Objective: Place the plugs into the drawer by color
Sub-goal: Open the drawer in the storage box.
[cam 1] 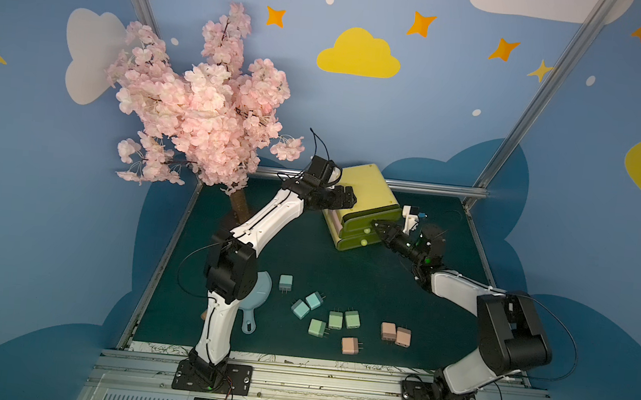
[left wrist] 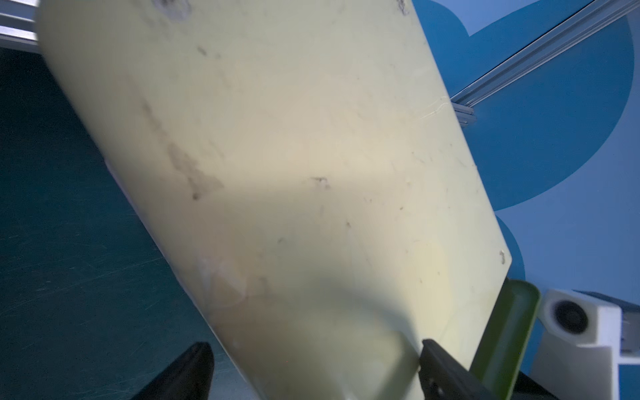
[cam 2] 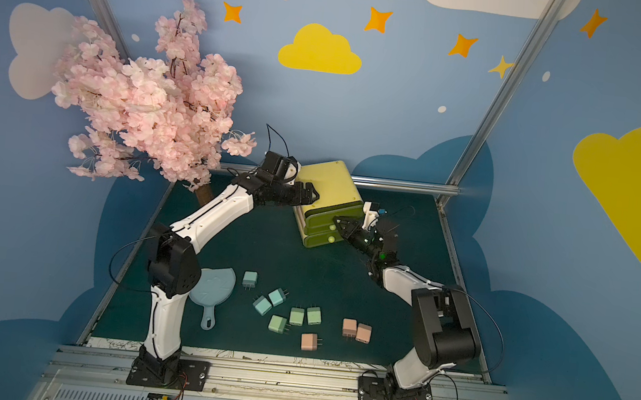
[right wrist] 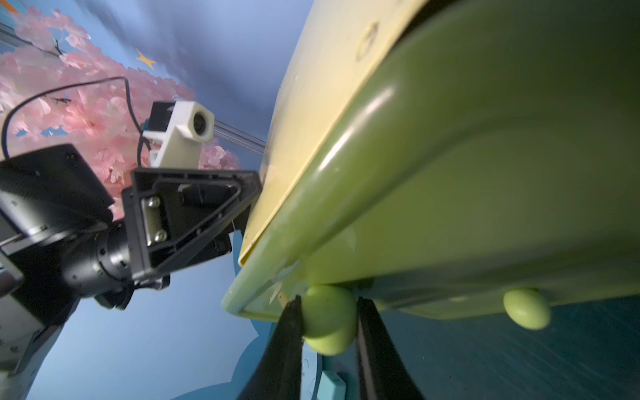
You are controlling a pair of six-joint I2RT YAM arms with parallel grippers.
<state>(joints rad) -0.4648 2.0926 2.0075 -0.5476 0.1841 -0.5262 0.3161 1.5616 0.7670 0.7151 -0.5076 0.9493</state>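
Jaws of my right gripper (right wrist: 329, 302) are clamped on a knob (right wrist: 329, 325) of the chest (cam 1: 364, 185) at 12 o'clock; my left gripper (left wrist: 315, 346), jaws spread wide, straddles its top edge. Drawers face 5 o'clock, so I'd pull that way. Plugs (cam 1: 335, 319) lie at 6.
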